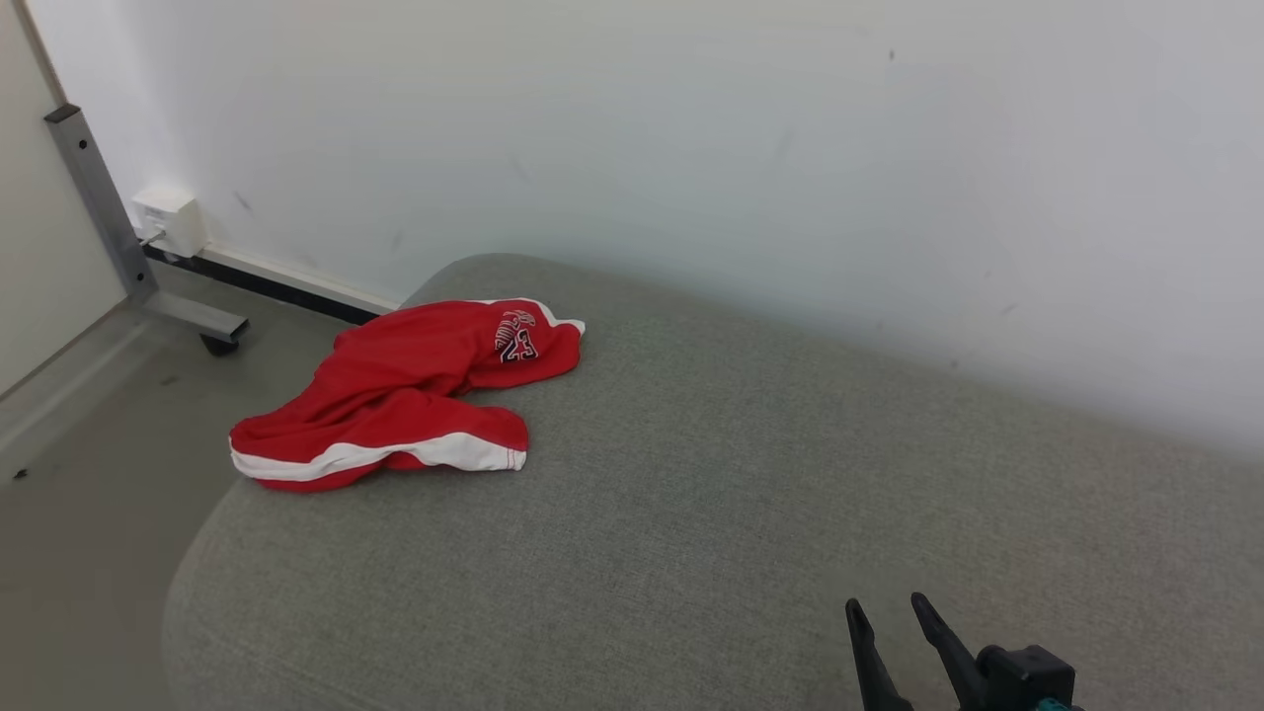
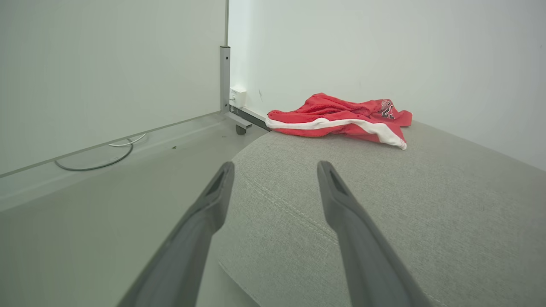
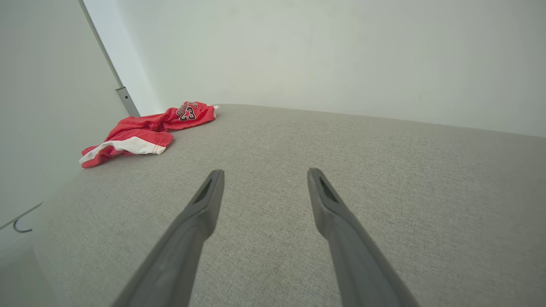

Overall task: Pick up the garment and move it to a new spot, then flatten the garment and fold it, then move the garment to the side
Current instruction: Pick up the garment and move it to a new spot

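The red garment point(image 1: 395, 395) lies crumpled at the far left corner of the grey padded surface point(image 1: 750, 474). My left pincer point(image 2: 276, 166) and right pincer point(image 3: 265, 171) both hang released, well apart from it.

Left gripper point(image 2: 275, 168) spread wide, crumpled red garment point(image 2: 341, 117) well ahead on grey cushion point(image 2: 426, 204)

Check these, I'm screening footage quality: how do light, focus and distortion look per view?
Head view: soft even light, faint shadow on the white wall, red sports garment sharp. Left wrist view: left gripper looms soft and stretched, garment crisp. Right wrist view: right gripper likewise, garment's 23 legible.
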